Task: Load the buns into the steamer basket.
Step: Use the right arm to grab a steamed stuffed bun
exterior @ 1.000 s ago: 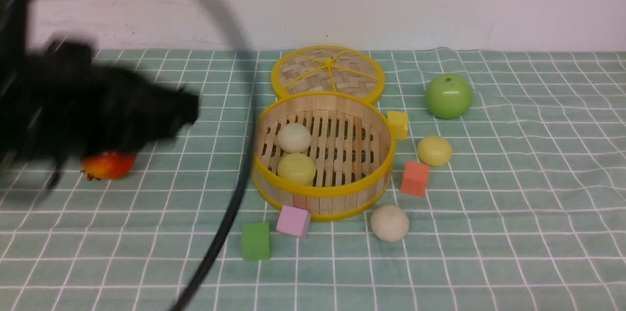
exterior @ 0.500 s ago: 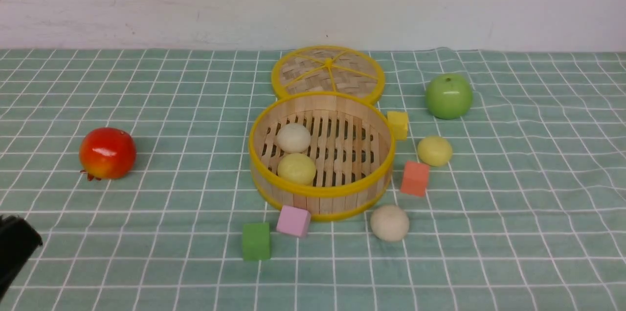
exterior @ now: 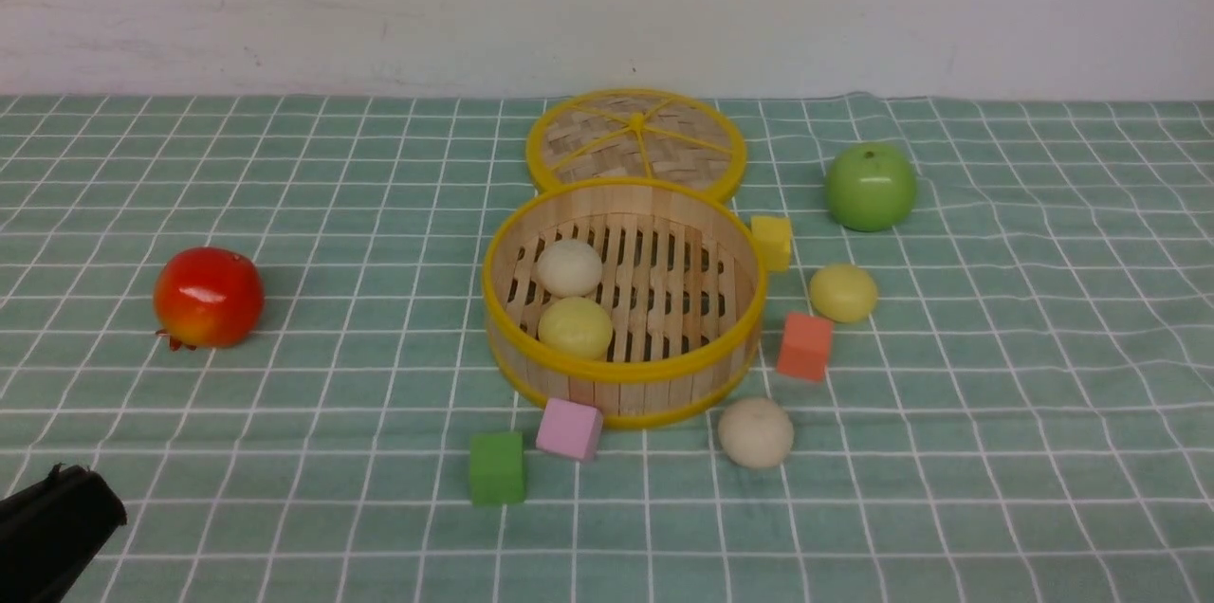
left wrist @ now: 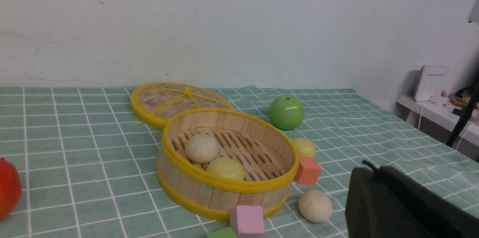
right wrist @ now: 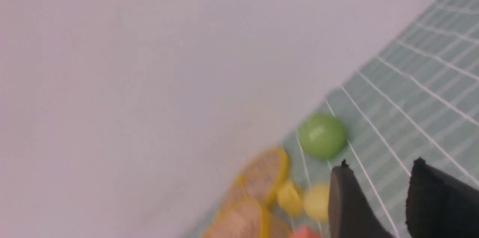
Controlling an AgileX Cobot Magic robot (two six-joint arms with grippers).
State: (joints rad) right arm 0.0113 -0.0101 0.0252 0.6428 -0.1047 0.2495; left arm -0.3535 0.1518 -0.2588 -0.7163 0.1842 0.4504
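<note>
The steamer basket (exterior: 621, 374) stands mid-table with a cream bun (exterior: 569, 266) and a pale yellow bun (exterior: 575, 327) on its slatted floor. Another yellow bun (exterior: 842, 292) lies on the cloth to its right, and a cream bun (exterior: 755, 432) lies by its front right. My left gripper (exterior: 90, 482) is shut and empty, high at the front left corner, far from the basket; the left wrist view shows its closed tip (left wrist: 370, 168). My right gripper (right wrist: 381, 165) appears only in the blurred right wrist view, open with nothing between its fingers.
A woven yellow-rimmed lid (exterior: 635, 138) leans behind the basket. A green apple (exterior: 870, 186) sits at the back right, a red pomegranate (exterior: 208, 297) at the left. Cubes ring the basket: yellow (exterior: 772, 241), orange (exterior: 804, 346), pink (exterior: 569, 429), green (exterior: 496, 467).
My left arm and its cable have swung back from over the red pomegranate to the front left corner. The buns and the basket have not moved.
</note>
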